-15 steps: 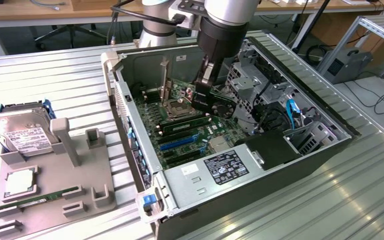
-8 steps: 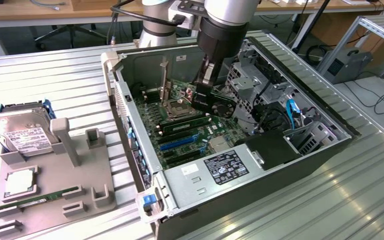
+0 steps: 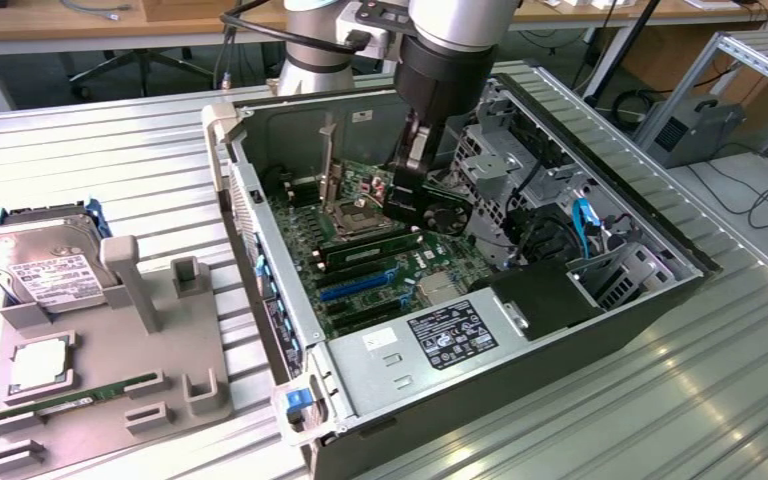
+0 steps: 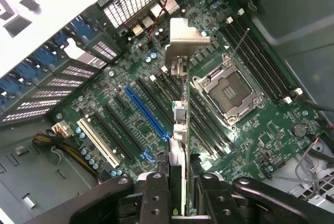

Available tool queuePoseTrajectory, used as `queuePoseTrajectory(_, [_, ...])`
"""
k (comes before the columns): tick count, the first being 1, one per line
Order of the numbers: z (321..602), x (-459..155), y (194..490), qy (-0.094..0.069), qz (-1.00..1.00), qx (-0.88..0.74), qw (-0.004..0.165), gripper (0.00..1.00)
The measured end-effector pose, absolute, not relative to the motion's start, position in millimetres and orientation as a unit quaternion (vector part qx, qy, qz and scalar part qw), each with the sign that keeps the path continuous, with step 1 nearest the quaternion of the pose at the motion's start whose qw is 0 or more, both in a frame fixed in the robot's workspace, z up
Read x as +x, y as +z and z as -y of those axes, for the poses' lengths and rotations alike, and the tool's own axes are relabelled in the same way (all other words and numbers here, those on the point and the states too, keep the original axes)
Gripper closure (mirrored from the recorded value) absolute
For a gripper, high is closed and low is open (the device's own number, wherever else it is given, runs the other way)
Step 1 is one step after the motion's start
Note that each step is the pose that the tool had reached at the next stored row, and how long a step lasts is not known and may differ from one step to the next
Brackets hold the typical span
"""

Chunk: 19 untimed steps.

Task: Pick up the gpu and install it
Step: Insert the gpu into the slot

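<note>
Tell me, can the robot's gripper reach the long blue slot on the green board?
Probably yes. The gripper, clamped on the slim black card with the silvery bracket, hangs inside the open computer case above the green circuit board. The long blue slot lies bare beside the card, nothing covering it.

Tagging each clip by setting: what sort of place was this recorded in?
Probably a robotics lab workcell: a robot arm reaches into an open computer case on a slatted aluminium table, a grey parts fixture lies beside it, and wooden desks with cables stand behind.
</note>
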<state>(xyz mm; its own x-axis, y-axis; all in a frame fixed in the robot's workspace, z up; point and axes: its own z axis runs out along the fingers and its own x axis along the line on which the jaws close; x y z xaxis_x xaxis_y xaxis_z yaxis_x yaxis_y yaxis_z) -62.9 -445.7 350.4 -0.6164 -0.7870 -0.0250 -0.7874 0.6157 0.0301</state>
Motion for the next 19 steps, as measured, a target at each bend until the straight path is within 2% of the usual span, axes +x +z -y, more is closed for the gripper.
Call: queuePoseTrajectory(19, [445.7, -62.9, 350.0, 0.019, -0.887, -0.461, 0.004, 0.74])
